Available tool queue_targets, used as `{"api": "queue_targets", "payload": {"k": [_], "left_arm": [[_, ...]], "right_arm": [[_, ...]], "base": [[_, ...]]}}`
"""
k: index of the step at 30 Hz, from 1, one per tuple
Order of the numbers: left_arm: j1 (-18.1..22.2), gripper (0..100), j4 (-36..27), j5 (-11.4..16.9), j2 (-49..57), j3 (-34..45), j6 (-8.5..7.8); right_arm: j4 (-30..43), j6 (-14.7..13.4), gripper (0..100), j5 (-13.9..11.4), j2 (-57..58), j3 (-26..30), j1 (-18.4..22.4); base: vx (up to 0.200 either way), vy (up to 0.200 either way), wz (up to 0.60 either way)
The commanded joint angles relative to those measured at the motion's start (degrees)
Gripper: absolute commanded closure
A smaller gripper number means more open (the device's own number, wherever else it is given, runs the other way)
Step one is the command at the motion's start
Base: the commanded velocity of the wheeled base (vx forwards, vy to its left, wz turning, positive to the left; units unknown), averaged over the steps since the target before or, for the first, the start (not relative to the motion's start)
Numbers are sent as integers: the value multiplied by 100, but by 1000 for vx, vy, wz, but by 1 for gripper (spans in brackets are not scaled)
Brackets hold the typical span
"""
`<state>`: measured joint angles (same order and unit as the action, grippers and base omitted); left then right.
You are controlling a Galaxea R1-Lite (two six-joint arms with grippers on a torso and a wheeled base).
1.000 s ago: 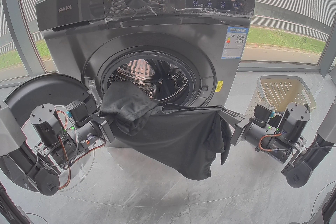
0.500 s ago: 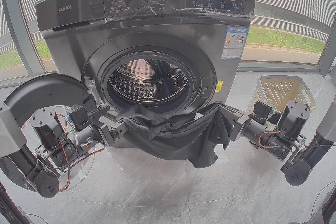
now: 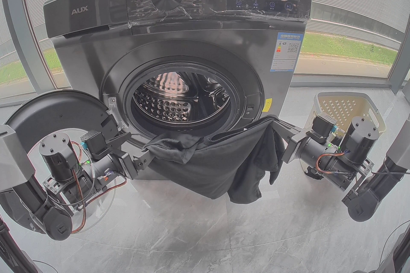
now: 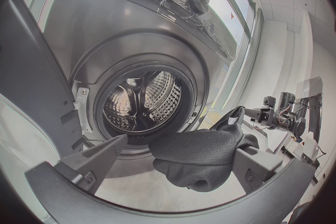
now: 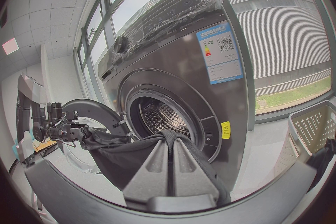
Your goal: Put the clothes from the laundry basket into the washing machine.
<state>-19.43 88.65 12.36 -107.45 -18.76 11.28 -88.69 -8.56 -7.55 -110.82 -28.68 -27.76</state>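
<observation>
The black garment point(image 3: 213, 158) hangs stretched between both claws, just below the washing machine's point(image 3: 179, 47) open drum mouth point(image 3: 183, 99), none of it inside. I'd lift the cloth above the rim and push it deep before releasing. The right claw point(image 3: 276, 125) is pinched on one edge. The left claw point(image 3: 140, 145) stands apart, cloth draped on one finger. Both arms are held low, flanking the opening.

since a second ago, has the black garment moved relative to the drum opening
Yes. The black garment has dropped: its left end covered part of the drum opening, which now shows uncovered above it.
</observation>
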Motion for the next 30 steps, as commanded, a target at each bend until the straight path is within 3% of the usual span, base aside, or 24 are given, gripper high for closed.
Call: {"api": "queue_targets", "payload": {"k": [1, 8, 15, 23, 30], "left_arm": [[54, 0, 3, -14, -66, 4, -11], [54, 0, 3, 73, -13, 197, -55], [-8, 0, 3, 337, 22, 461, -117], [-8, 0, 3, 363, 5, 461, -126], [-360, 0, 3, 346, -435, 496, -486]], "right_arm": [[0, 12, 100, 34, -71, -6, 157], [0, 30, 100, 166, -238, -129, 526], [0, 30, 100, 183, -238, -181, 482], [0, 30, 100, 157, -185, -260, 420], [0, 12, 100, 139, 70, -252, 165]], "base": [[0, 0, 0], [0, 0, 0], [0, 0, 0], [0, 0, 0], [0, 0, 0]]}}
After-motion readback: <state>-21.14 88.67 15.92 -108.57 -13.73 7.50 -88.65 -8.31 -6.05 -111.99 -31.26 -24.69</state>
